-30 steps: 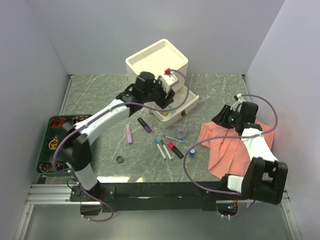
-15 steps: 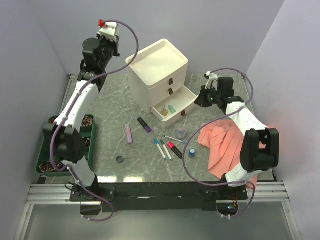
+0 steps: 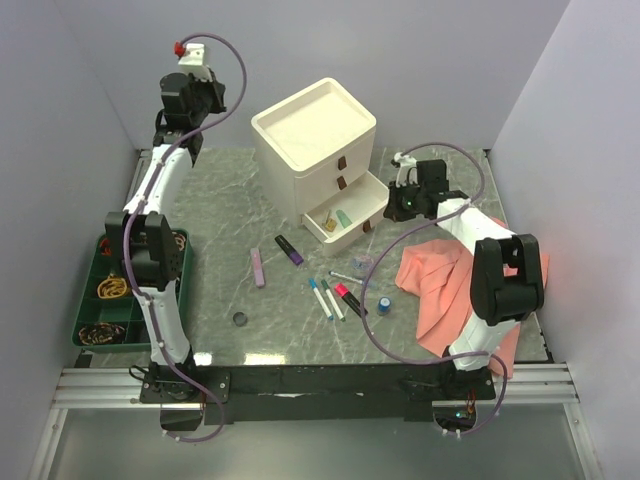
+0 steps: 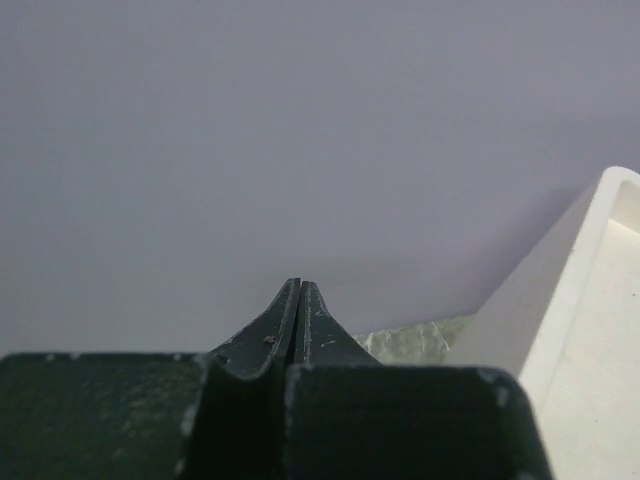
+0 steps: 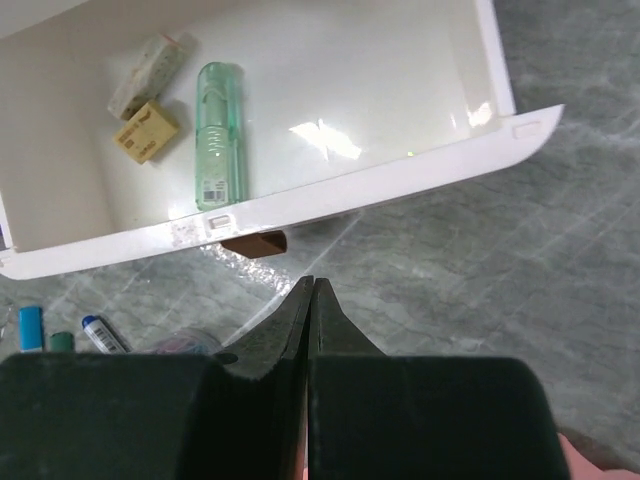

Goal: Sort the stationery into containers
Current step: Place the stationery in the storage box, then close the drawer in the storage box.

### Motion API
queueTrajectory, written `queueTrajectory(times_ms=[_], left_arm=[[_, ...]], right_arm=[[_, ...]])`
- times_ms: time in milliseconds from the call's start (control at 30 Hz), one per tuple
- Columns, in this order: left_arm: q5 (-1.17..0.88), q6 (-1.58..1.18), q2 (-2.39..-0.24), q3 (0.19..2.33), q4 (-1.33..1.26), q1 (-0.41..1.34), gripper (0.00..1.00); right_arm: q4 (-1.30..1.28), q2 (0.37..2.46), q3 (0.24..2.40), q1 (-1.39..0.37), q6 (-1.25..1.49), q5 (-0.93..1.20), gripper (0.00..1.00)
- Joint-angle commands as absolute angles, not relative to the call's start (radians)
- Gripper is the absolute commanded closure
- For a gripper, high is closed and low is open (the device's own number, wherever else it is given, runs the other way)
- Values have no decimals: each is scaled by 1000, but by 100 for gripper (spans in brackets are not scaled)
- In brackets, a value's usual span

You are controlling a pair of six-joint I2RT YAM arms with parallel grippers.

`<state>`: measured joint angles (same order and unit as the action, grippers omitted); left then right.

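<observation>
The cream drawer box (image 3: 315, 135) has its bottom drawer (image 3: 372, 197) pulled out, with a green highlighter (image 3: 343, 217) inside. My right gripper (image 3: 398, 208) is shut and empty, low beside that drawer's right front; its wrist view shows the green highlighter (image 5: 220, 135), the drawer's brown tab (image 5: 254, 243) and the shut right gripper (image 5: 312, 283). My left gripper (image 3: 200, 100) is raised at the back left, shut on nothing, with the left gripper (image 4: 299, 285) facing the wall. On the table lie a purple highlighter (image 3: 290, 250), lilac highlighter (image 3: 259, 267), pens (image 3: 320, 297), marker (image 3: 349, 299), tape roll (image 3: 362, 263), vial (image 3: 384, 305) and disc (image 3: 240, 319).
A salmon-pink cloth (image 3: 450, 285) is bunched at the right under the right arm. A green compartment tray (image 3: 110, 290) with small items sits at the left edge. Two small erasers (image 5: 146, 131) lie in the open drawer. The box's tray rim (image 4: 600, 260) shows right of the left gripper.
The left arm lifted from the open drawer up to the back left and its jaws shut. The right arm swung from over the cloth to the drawer's right side and shut.
</observation>
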<state>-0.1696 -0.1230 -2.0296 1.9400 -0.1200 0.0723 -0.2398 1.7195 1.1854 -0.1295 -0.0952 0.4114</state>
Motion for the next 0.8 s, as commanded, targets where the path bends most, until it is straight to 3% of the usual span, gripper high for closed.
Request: queueTrajectory(times_ms=[0,767], left_arm=[[-241,-209,-2014,1973,-147,77,99],[-230,-147,-1855,1810,-64,107,99]], right_arm=[[-244,1718,1187,-147,-129,385,100],[-210,1970,1506,-242,-25,428,100]])
